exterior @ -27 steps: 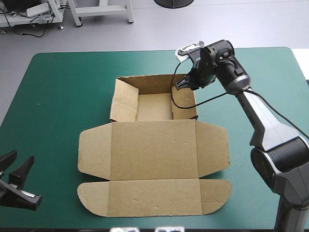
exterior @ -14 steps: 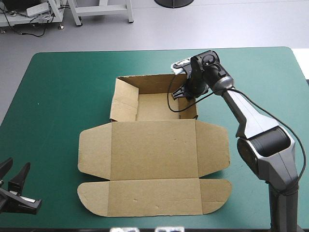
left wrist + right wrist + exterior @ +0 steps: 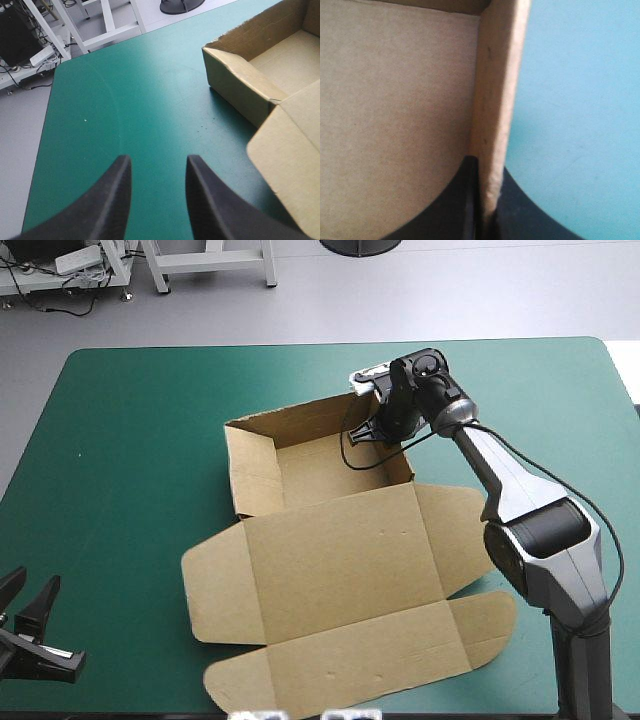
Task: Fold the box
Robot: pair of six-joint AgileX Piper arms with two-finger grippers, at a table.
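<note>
Where the table (image 3: 130, 440) comes nearest, by its left corner, the left gripper (image 3: 155, 164) hangs over bare teal-green cover. Its black fingers (image 3: 112, 200) stand apart with nothing between them. The box (image 3: 350, 560) is ahead of it and off to one side, well apart from it.

The box sits about mid-table, skewed to the table's edges. Its lid (image 3: 320, 540) lies flat on the near side, with rounded flaps (image 3: 215, 590) spread out at both ends and a long strip (image 3: 350, 665) reaching toward the near edge.

Beyond the lid the tray (image 3: 320, 465) stands open, its left, far and right walls raised.

At the tray's far right corner the right gripper (image 3: 485, 172) is clamped on the right wall (image 3: 495, 100). Its wrist view shows the board's edge pinched between the two fingers, one inside the tray and one outside over the cover. That arm reaches in from the table's right side.
</note>
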